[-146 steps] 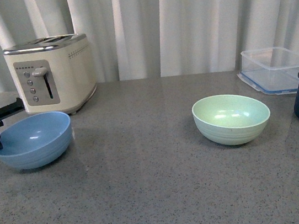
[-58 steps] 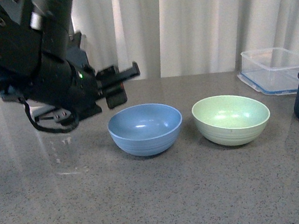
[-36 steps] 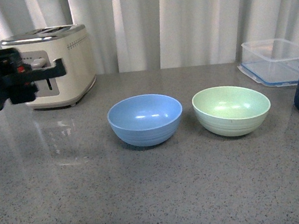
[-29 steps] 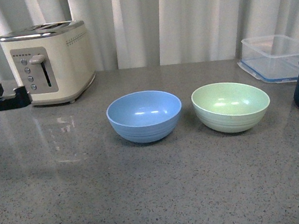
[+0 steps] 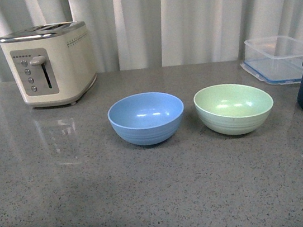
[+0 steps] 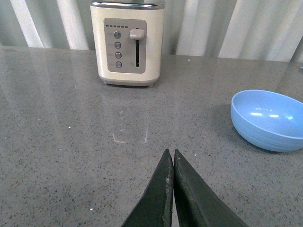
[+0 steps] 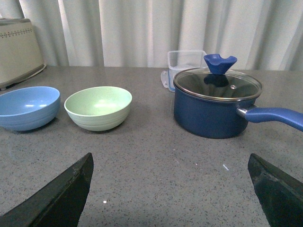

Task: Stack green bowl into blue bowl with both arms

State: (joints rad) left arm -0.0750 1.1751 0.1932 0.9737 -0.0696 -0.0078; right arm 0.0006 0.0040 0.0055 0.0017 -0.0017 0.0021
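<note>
Front view showed you the green bowl [image 5: 233, 107] just beside the blue bowl [image 5: 146, 117] on the table [image 5: 153, 203], unstacked (left gripper [image 6: 173, 189] clenched empty, right gripper [image 7: 170, 163] released), so grasping the green rim looked next.

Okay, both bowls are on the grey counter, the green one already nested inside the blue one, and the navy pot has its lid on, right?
Not nested: the front view shows the green bowl standing beside the blue bowl, apart, both on the grey counter. The navy pot does have its lid on.
</note>
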